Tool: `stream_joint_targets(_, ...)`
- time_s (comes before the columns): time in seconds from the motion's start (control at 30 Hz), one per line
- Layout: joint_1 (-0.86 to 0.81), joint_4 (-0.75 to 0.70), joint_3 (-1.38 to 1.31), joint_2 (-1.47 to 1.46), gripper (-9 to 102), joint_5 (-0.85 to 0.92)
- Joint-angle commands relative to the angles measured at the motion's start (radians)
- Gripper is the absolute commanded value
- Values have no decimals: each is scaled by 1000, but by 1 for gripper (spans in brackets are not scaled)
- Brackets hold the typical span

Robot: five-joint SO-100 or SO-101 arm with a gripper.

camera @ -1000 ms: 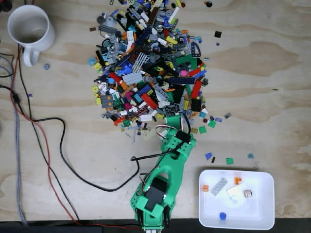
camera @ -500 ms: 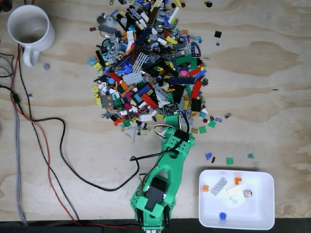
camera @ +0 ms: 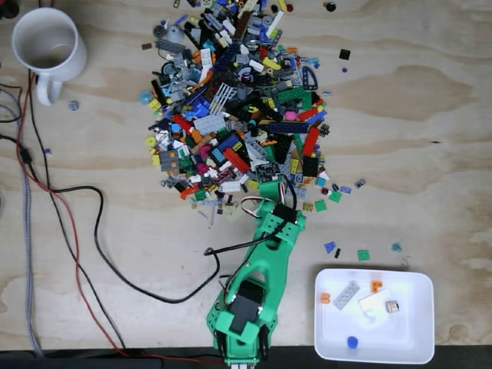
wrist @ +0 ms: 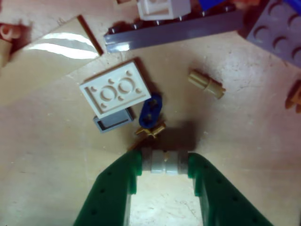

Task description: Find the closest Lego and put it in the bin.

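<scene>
Plywood table (camera: 430,115). Gripper (wrist: 164,162) clamps a small pale brick (wrist: 164,162) at the brick pile's (camera: 238,100) near edge. Small gold and blue Lego (camera: 267,172) lies just beyond it; bin (camera: 419,350) sits well right of the arm.

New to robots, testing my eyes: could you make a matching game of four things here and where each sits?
1. white round ceramic mug
2. shallow white plastic tray
3. small pale brick
4. thin black cable

A. held by the green gripper, wrist view
B. fixed view, bottom right
C. fixed view, top left
D. fixed view, snaking across the left

Pairs: 1-C, 2-B, 3-A, 4-D.
</scene>
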State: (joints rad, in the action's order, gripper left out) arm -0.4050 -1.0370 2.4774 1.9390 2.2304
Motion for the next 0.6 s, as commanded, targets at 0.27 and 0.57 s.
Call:
stream_joint_targets(0.27,43,-78,-192,51,6,-158)
stream_joint_targets(0.57,-48,-156,-554,87,8,-405)
